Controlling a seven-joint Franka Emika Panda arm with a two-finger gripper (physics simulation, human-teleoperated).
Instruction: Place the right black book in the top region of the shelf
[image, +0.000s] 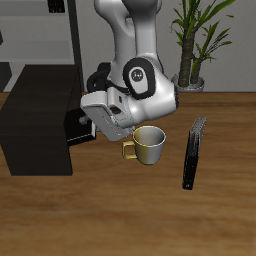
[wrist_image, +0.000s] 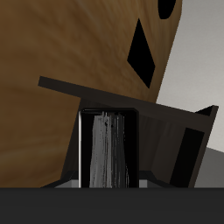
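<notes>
The right black book (image: 74, 121), thick, stubby and glossy black with thin white edge lines, is held in my gripper (image: 84, 122) just above the table. It hangs at the end of the shelf (image: 35, 115) nearest the mug. The shelf is a low, wide matte black cabinet with a flat top. In the wrist view the book (wrist_image: 107, 149) stands between my fingers with its grey page edge facing the camera. My gripper (wrist_image: 107, 180) is shut on it, and the shelf (wrist_image: 175, 131) lies right behind it.
A cream mug (image: 148, 145) stands on the wooden table close beside my gripper. A slimmer, longer black book (image: 193, 152) stands to the right of the mug. A potted plant (image: 195, 40) stands at the back. A tall thin-framed dark rack (image: 40, 30) rises behind the shelf.
</notes>
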